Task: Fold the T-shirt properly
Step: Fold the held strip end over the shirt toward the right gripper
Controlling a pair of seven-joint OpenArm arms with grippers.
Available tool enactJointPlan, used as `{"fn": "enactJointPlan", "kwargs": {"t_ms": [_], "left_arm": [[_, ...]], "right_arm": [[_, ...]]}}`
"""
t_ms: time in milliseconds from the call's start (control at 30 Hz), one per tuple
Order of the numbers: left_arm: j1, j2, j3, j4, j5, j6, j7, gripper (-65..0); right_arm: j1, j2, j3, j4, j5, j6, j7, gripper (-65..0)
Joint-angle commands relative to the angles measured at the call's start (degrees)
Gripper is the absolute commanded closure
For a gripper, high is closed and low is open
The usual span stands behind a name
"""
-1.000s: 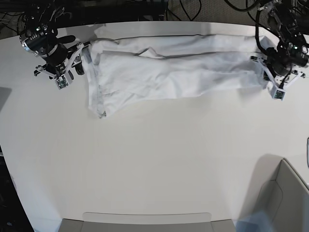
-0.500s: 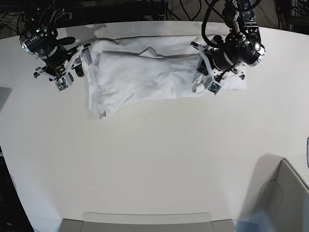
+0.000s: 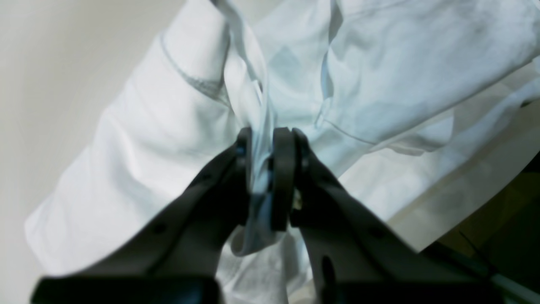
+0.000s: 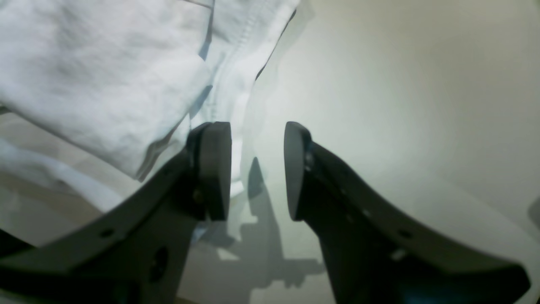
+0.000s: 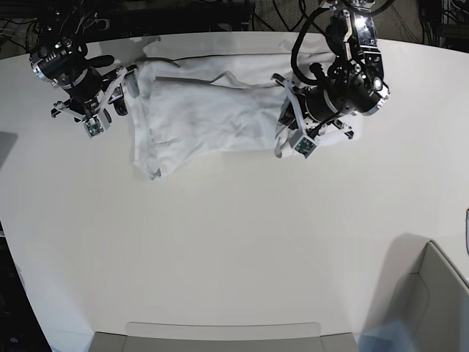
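The white T-shirt (image 5: 205, 117) lies bunched in a long band near the table's far edge. My left gripper (image 5: 286, 128) stands at its right end, shut on a pinched fold of cloth. The left wrist view shows that fold of T-shirt (image 3: 400, 63) clamped in the left gripper (image 3: 263, 147), the rest hanging wrinkled around it. My right gripper (image 5: 126, 92) rests at the shirt's left edge. In the right wrist view the right gripper (image 4: 257, 169) is open, with bare table between its fingers and the T-shirt's (image 4: 84, 76) stitched hem beside one finger (image 4: 215, 169).
The white table (image 5: 234, 242) stretches toward the camera in the base view. A grey bin (image 5: 429, 301) stands at the front right corner, and a grey tray edge (image 5: 220, 337) lies along the front. Dark cables (image 5: 220, 11) run behind the table's far edge.
My left gripper has carried the shirt's right end leftward over the rest, so the band is much shorter now. The right arm has stayed where it was.
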Motion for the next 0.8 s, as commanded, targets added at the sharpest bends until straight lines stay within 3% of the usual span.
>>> {"fn": "enactJointPlan", "kwargs": {"t_ms": [0,200,333,600,767], "left_arm": [[-0.5,-0.1,0.2,0.1,-0.7,0.1,-0.8,0.0],[-0.5,-0.3,0.2,-1.0,-0.9,0.2,-0.8,0.0],[-0.4,0.2,0.1,1.1,-1.9,0.1,-0.8,-9.8],[-0.6,0.9,0.1,1.3,-26.5,0.3,-0.8,-9.3],[-0.8,-2.7,-0.5,-1.7,-21.9,0.3,-0.8,-9.3]], "right_arm": [[0.2,0.5,0.1,0.7,0.7,0.5,0.8,-21.5],[0.4,0.4,0.1,0.7,0.7,0.5,0.8,-21.5],[0.4,0.4,0.1,0.7,0.7,0.5,0.8,-21.5],[0.6,0.1,0.1,0.7,0.7,0.5,0.8,-21.5],[0.6,0.1,0.0,0.7,0.7,0.5,0.6,-21.5]]}}
